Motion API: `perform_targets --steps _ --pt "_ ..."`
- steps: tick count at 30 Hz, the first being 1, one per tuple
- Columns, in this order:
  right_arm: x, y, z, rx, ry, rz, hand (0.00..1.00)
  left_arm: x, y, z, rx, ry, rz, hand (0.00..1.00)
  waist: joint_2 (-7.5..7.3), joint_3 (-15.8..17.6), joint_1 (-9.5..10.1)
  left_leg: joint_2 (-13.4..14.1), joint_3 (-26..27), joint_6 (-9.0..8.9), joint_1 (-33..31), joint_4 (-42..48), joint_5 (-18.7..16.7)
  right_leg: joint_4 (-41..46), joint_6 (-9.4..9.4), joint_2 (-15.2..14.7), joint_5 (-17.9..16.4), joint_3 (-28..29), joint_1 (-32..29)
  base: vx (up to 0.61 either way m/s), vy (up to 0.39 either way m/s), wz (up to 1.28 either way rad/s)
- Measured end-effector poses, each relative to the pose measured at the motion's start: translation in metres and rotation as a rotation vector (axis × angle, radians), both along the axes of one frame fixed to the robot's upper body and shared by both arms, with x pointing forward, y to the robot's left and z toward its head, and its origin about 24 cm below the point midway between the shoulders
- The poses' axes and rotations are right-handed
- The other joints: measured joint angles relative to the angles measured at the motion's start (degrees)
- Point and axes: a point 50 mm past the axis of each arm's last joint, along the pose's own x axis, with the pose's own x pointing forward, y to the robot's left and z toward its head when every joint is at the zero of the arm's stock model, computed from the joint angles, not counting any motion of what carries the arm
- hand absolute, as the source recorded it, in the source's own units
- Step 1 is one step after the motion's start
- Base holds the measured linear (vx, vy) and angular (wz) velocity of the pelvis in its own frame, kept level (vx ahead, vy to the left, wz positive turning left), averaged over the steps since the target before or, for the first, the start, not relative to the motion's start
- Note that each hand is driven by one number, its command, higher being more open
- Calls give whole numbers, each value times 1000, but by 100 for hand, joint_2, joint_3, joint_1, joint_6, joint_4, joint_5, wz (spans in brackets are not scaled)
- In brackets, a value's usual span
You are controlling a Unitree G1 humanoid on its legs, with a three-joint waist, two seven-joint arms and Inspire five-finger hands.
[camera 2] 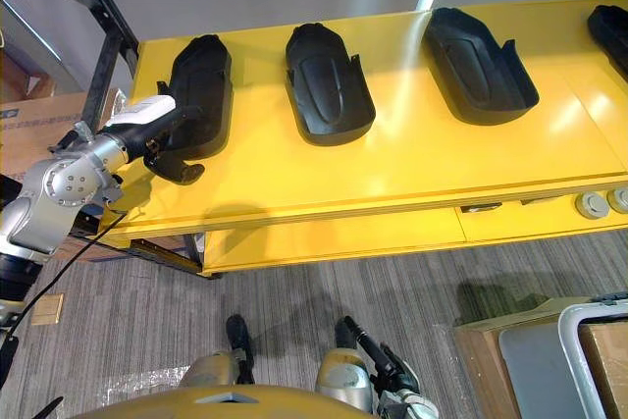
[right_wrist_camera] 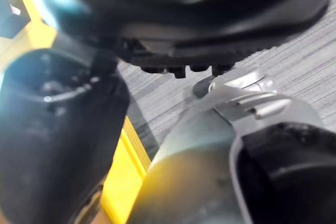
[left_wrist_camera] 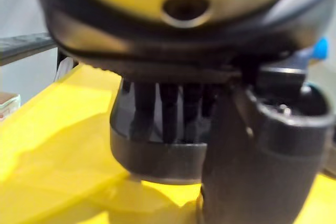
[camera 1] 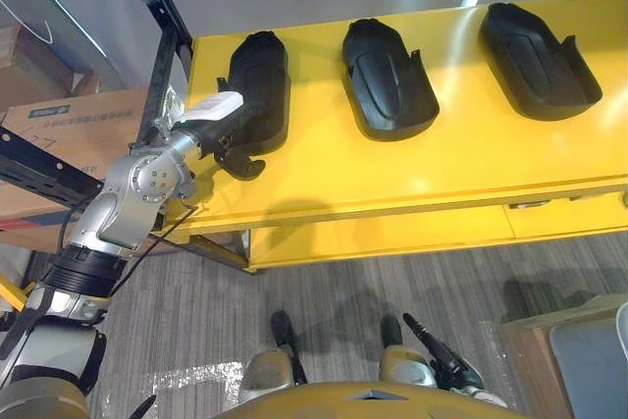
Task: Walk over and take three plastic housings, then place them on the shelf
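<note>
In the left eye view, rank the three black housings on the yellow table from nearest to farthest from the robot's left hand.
1. Left housing, at the table's left end, touched by the left hand.
2. Middle housing, at the centre.
3. Right housing, at the far right.

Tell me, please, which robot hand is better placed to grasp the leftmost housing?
Left. The left robot hand is at the leftmost housing on the yellow table; the right robot hand hangs low near the floor, far from it.

Left arm outstretched, left hand (camera 1: 224,128) with fingers straight, thumb apart; right hand (camera 1: 444,360) low.
</note>
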Motion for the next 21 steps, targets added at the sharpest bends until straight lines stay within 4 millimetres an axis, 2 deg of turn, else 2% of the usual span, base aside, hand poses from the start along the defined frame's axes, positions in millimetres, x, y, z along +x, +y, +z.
perform_targets --steps 9,16,21 --pt "-3 -2 -1 -3 8 -27 100 -3 5 -6 -33 -36 48 100 77 -49 1 -7 -49 5 65 0 22 -24 0 -4 0 -50 102 -1 2 1" --pt "-11 1 -5 12 49 -57 100 -15 6 -19 -128 -86 82 100 153 -183 14 -10 -145 -3 122 -1 32 -103 1 10 1 -160 263 -9 -1 6" --pt "-18 4 -8 20 73 -110 100 -22 8 -22 -264 -98 94 100 111 -318 8 -10 -149 12 200 -1 43 -157 4 21 4 -167 368 0 0 0"
